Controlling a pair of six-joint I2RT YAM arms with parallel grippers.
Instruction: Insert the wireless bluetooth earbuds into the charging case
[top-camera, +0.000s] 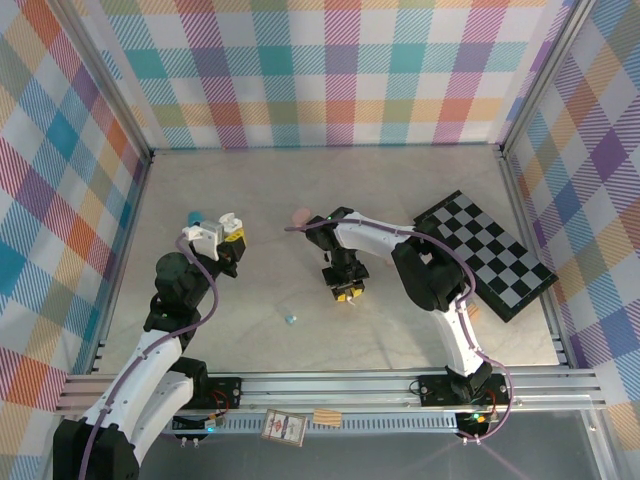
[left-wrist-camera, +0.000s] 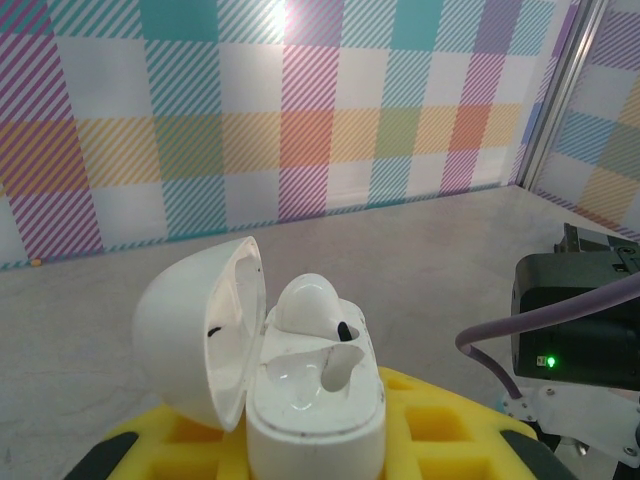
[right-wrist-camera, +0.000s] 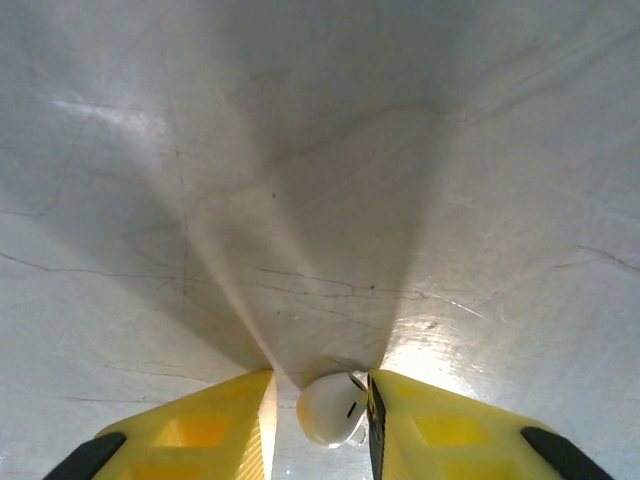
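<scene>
My left gripper (left-wrist-camera: 315, 455) is shut on the white charging case (left-wrist-camera: 318, 405), holding it upright between the yellow pads (left-wrist-camera: 445, 430). The lid (left-wrist-camera: 195, 330) is swung open to the left. One white earbud (left-wrist-camera: 308, 300) sits in the far slot and the near slot is empty. From above, the case (top-camera: 222, 228) is at the left gripper (top-camera: 230, 238), left of centre. My right gripper (right-wrist-camera: 320, 420) points down at the table, open. A second white earbud (right-wrist-camera: 330, 408) lies between its fingers, touching the right finger (right-wrist-camera: 450, 430), with a gap to the left finger (right-wrist-camera: 210, 430). A tiny teal earbud (top-camera: 291, 318) lies on the table.
A pale pink case (top-camera: 301, 215) lies behind the right gripper (top-camera: 347, 292). A teal-blue cylinder (top-camera: 195, 216) sits beside the left gripper. A black-and-white checkerboard (top-camera: 485, 252) lies at the right. Plaid walls enclose the table on three sides.
</scene>
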